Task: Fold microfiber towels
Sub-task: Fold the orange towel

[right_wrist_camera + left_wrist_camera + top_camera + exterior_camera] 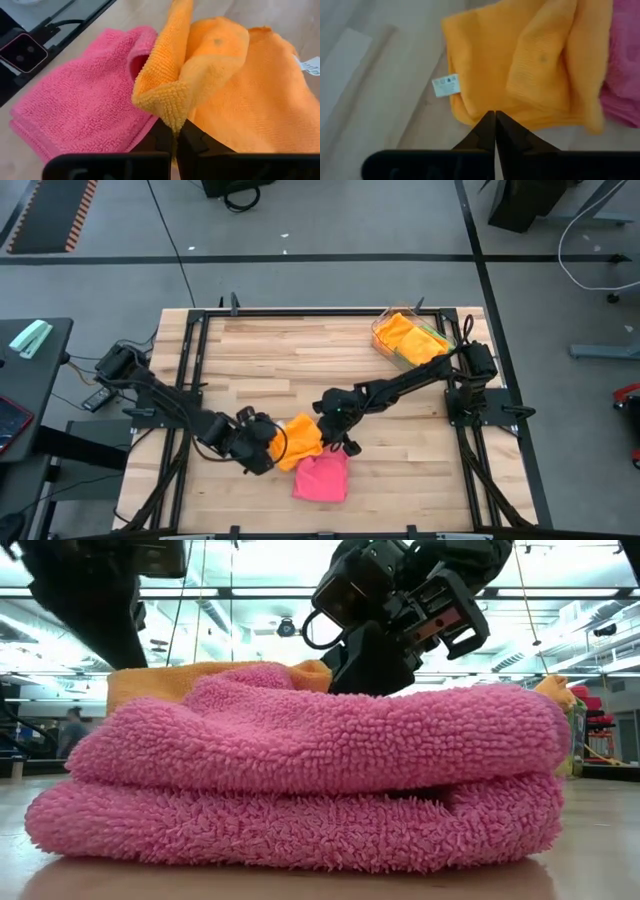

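Note:
An orange microfiber towel (300,442) lies bunched on the wooden table near the front, between my two grippers. My left gripper (268,448) is shut above its left edge, and my right gripper (338,438) is shut on its right side. The towel's white care label (446,86) shows near the left edge. A pink towel (322,478), folded flat in layers, rests on the table just in front of the orange one and fills the low view (300,780), where the orange towel (160,680) rises behind it. My left gripper hovers empty above the orange towel's edge (487,107) with its two fingertips shut, slanting down from the table's left. The cloth there lies low on the table; one layer or several, I cannot tell. My right gripper pinches a folded-over corner of the orange towel (170,107) between its two fingers, several layers together, slanting down from the table's right. The pinched corner is raised off the table, while the rest of the towel (260,100) lies on the wood.
A clear plastic tray (385,345) at the table's far right holds more orange and yellow-green towels. A black metal frame (190,350) borders the table. Bare wood lies across the middle and far left.

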`<action>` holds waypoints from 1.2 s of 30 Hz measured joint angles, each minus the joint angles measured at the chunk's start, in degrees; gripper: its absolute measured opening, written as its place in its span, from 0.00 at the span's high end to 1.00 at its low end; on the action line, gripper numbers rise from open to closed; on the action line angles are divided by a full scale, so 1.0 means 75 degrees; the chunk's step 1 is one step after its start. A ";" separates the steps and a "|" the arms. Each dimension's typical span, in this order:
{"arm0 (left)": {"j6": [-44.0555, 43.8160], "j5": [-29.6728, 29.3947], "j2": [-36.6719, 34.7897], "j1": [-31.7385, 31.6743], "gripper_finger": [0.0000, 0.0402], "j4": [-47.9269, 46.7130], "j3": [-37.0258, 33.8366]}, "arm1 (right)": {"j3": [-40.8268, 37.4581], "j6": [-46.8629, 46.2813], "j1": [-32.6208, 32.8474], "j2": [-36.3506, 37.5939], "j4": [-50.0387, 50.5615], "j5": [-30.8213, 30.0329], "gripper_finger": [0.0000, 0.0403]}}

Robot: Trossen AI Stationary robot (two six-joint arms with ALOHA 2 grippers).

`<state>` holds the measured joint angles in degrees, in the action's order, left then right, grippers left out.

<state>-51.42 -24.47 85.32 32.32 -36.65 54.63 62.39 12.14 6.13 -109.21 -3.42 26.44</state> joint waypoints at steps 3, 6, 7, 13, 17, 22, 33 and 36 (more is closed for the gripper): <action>-0.0097 -0.0146 -0.0003 0.0053 0.98 0.0469 -0.0541 | 0.0163 0.0005 -0.0006 0.0000 0.0113 0.0099 0.98; -0.0397 -0.0119 -0.0042 0.0010 0.98 0.1112 -0.1195 | 0.0443 0.0180 0.0000 0.0003 0.0267 0.0161 0.98; -0.0456 -0.0130 -0.0063 -0.0056 0.97 0.1279 -0.1361 | 0.0518 0.0242 0.0000 0.0003 0.0348 0.0165 0.98; 0.0383 0.0219 0.0041 -0.0600 0.98 0.2995 -0.2193 | 0.0641 0.0399 -0.0196 0.0006 0.0513 0.0164 0.98; 0.0757 0.0373 0.0336 -0.0828 0.97 0.3573 -0.2350 | 0.0636 0.0469 -0.0433 -0.0279 0.0485 0.0278 0.98; 0.1000 0.0552 0.0527 -0.0886 0.95 0.3844 -0.2338 | 0.0624 0.0427 -0.0611 -0.0698 0.0345 0.0463 0.98; 0.1070 0.0647 0.0513 -0.0767 0.94 0.3958 -0.2340 | 0.0860 0.0326 -0.1213 -0.0761 0.0112 0.1131 0.98; 0.1125 0.0648 0.0513 -0.0764 0.95 0.3989 -0.2340 | 0.1200 0.0501 -0.1017 -0.0761 0.0352 0.1282 0.98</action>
<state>-42.98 -19.61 89.17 26.59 -6.73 37.08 71.39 15.90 -1.50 -114.91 -0.77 36.05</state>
